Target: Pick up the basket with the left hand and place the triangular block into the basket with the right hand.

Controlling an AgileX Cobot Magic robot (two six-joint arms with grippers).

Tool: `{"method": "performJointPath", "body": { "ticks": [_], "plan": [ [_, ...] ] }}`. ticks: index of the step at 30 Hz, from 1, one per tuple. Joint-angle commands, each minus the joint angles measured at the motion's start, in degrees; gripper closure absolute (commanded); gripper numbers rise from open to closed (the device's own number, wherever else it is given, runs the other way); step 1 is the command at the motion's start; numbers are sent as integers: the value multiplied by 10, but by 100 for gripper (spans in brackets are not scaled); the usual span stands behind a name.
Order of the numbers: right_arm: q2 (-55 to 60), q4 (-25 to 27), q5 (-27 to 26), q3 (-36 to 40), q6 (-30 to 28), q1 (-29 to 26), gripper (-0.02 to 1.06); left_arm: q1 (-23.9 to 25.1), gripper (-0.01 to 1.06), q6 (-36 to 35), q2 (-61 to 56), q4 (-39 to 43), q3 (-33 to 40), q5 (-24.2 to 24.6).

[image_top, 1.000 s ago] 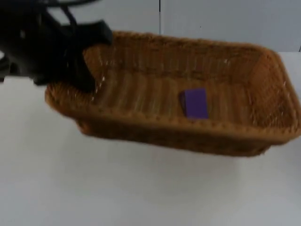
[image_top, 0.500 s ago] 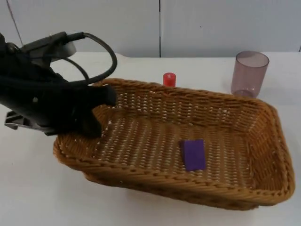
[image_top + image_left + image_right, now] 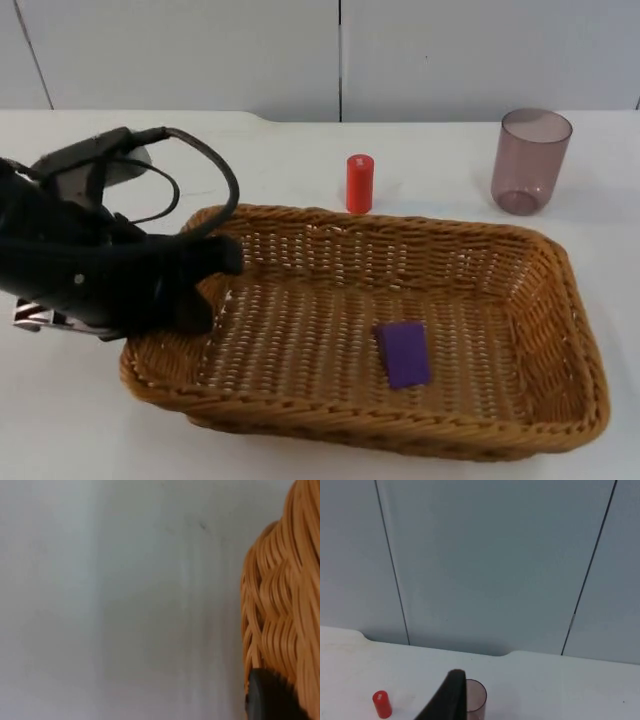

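Lowered since the earlier frames, the wicker basket [image 3: 380, 335] now sits lower and nearer the front edge of the white table [image 3: 60, 440], apparently resting on it or just above; a red cylinder [image 3: 359, 183] that its far rim half hid half a second ago now stands fully clear behind it.

Black and bulky, the left gripper [image 3: 205, 285] is clenched on the basket's left rim, one finger over the wall and one outside it. From the left wrist, the woven rim [image 3: 282, 605] presses close against a black fingertip. That grip is likely kept so the basket stays steady while it comes down.

Inside, a purple block [image 3: 403, 353] lies flat on the woven floor, right of centre, well apart from the left gripper. It looks rectangular from above, so the placing step appears done.

A translucent mauve cup [image 3: 531, 160] stands near the table's far right edge. One right fingertip [image 3: 447, 696] hangs above the table, facing the grey wall; I cannot tell that gripper's state.
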Motion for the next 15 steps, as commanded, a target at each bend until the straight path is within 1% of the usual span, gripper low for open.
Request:
{"method": "performJointPath", "body": {
  "ticks": [1, 3, 7, 10, 12, 15],
  "plan": [
    [-2, -2, 2, -3, -3, -3, 0, -1, 105, 64, 9, -92, 2, 28],
    [-2, -2, 3, -3, -4, -3, 0, -1, 105, 105, 23, -132, 2, 38],
    [-2, -2, 5, -3, -4, -3, 0, 7, 105, 115, 44, -132, 3, 56],
    [-2, -2, 5, -3, -8, -3, 0, 21, 105, 121, 54, -132, 15, 50],
    [-2, -2, 7, -3, -9, -3, 0, 34, 105, 144, 57, -132, 19, 46],
    [-2, -2, 7, -3, -9, -3, 0, 43, 105, 149, 57, -132, 19, 46]
  ]
}}
